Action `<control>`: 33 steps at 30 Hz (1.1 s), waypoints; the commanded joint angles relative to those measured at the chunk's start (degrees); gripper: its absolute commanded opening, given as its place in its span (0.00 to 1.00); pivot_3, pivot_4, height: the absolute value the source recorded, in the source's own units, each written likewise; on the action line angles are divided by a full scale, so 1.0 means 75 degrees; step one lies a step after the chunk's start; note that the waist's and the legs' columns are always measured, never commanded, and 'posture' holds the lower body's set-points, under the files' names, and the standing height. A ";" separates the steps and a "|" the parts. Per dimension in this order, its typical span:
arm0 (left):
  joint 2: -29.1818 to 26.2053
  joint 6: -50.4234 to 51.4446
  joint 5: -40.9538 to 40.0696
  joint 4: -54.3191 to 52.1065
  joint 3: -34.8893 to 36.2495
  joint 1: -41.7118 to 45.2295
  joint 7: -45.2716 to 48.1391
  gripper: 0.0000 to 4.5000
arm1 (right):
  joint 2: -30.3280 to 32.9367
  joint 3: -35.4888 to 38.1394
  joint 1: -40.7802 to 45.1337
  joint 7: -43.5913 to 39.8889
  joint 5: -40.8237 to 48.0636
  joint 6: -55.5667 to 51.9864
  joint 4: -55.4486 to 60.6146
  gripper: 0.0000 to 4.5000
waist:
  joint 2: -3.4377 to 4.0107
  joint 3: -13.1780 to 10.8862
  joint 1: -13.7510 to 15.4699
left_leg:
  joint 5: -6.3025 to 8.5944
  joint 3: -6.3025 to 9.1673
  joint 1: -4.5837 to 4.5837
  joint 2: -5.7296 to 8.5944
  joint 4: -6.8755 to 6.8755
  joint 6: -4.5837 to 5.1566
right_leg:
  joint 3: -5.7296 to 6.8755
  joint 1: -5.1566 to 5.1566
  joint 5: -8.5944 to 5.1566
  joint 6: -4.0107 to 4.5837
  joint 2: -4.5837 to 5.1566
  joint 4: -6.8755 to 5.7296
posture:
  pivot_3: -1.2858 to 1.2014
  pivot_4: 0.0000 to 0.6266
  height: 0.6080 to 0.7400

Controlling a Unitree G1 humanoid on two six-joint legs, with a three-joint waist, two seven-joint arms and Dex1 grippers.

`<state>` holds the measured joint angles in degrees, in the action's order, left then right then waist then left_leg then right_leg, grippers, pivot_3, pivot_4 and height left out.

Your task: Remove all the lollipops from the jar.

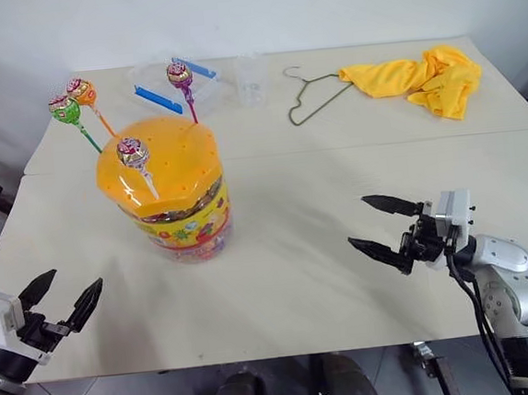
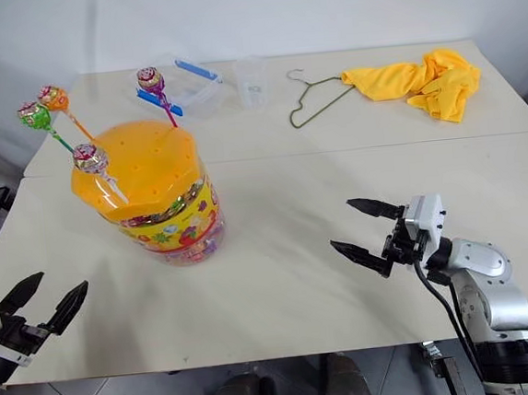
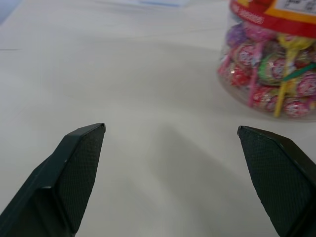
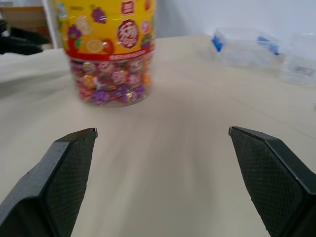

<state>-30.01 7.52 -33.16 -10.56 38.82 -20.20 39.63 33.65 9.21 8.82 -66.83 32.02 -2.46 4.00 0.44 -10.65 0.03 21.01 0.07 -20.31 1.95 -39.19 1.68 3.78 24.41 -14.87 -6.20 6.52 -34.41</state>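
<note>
The jar (image 1: pixel 184 218) stands on the left half of the table, a clear tub with an orange domed lid (image 1: pixel 159 160) and a yellow-red label. Several lollipops stick up from holes in the lid: a green one (image 1: pixel 65 109), an orange one (image 1: pixel 81 91), a purple one (image 1: pixel 179 74) and a whitish one (image 1: pixel 133 152) at the front. My left gripper (image 1: pixel 62 298) is open at the table's near left edge, apart from the jar. Open too, my right gripper (image 1: pixel 384 225) hovers at the near right and points toward the jar (image 4: pixel 110 54).
A flat clear box with blue clips (image 1: pixel 176 85) and a small clear cup (image 1: pixel 251 78) sit behind the jar. A wire hanger (image 1: pixel 311 96) and a yellow cloth (image 1: pixel 425 78) lie at the far right. A seam (image 1: pixel 334 147) crosses the table.
</note>
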 commanded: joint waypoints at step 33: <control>-0.1810 0.3207 -0.2647 0.1283 -0.1921 0.6741 0.0692 0.67 | 0.0282 0.0896 0.1555 0.0406 0.2987 -0.1851 0.2497 1.00 | -0.0065 0.0037 0.0007 | 0.0006 0.0010 -0.0010 0.0020 -0.0040 0.0003 | 0.0067 0.0007 0.0005 0.0003 -0.0016 -0.0044 | 0.52 0.24 1.00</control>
<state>-43.46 30.63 -52.69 -1.08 24.67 29.90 44.32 35.82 14.77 20.70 -64.06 54.42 -17.38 21.02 -0.05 -10.37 0.08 21.05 0.15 -20.38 2.10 -39.50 1.70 4.29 24.46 -14.83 -6.18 6.43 -34.75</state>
